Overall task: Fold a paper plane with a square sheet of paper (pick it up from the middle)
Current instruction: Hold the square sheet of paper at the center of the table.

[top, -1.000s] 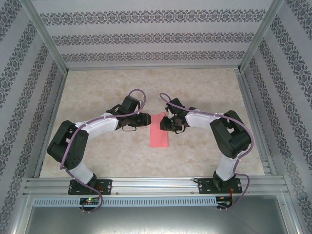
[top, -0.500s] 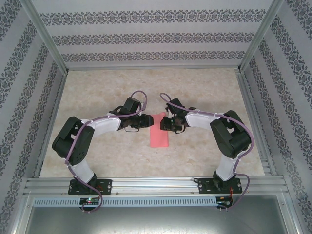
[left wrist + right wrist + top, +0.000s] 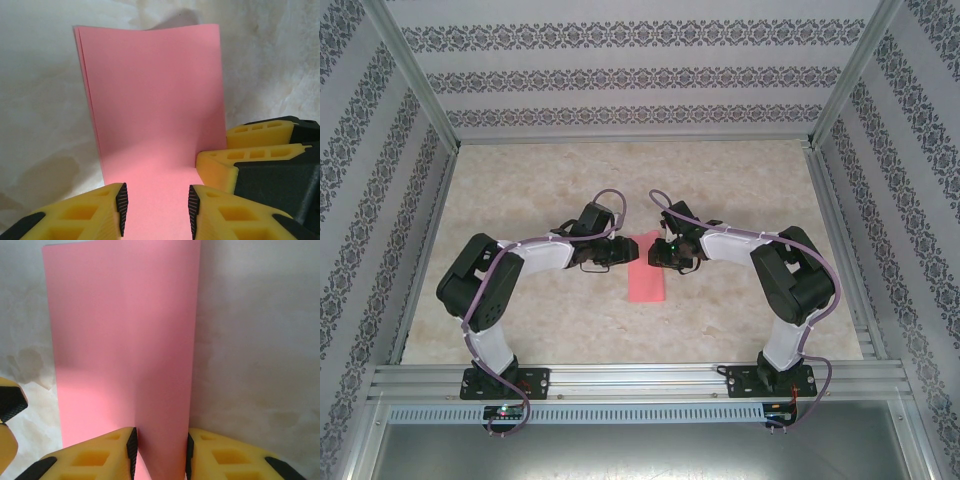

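Left wrist view: left gripper (image 3: pixel 156 205) fingers apart, straddling the pink paper (image 3: pixel 155 100), which lies folded double at the middle of the table (image 3: pixel 740 180). Right gripper (image 3: pixel 160 450) fingers are also apart, over one long edge. Judgement: press the crease flat and keep the layers aligned.

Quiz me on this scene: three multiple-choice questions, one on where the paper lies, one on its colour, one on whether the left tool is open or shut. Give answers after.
1. Where is the paper?
A. On the table, between the left tool and the right tool
B. Against the far wall
C. On an arm's base

2. What colour is it?
A. White
B. Salmon pink
C. Blue

3. The left tool is:
A. Shut tight
B. Open
C. Holding a pen

Answers: 1 A, the top view shows it lying between them. 2 B, it is pink in every view. 3 B, the left wrist view shows a wide gap with paper visible through it.
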`<state>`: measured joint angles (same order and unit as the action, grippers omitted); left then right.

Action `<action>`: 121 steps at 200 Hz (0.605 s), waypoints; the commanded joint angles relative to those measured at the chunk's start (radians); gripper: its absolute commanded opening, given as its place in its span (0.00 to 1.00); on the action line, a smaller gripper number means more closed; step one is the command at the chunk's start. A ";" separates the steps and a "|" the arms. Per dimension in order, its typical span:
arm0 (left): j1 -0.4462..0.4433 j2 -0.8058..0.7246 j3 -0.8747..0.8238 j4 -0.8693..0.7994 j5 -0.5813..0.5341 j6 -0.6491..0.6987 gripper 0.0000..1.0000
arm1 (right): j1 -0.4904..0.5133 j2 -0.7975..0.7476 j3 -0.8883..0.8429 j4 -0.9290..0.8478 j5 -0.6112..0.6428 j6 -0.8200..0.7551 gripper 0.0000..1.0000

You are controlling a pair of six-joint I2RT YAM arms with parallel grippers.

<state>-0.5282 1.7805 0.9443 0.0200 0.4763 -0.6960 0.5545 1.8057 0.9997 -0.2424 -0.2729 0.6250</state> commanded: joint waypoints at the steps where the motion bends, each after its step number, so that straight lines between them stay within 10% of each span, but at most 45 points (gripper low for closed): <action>1: -0.021 0.028 0.014 0.041 0.022 -0.017 0.39 | 0.013 0.046 -0.018 -0.009 0.038 0.015 0.33; 121: -0.046 0.084 0.026 -0.037 -0.033 0.053 0.25 | 0.011 0.042 -0.028 0.002 0.036 0.022 0.33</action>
<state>-0.5629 1.8469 0.9504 0.0338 0.4835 -0.6968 0.5545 1.8072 0.9997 -0.2394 -0.2729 0.6331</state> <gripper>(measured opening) 0.257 0.332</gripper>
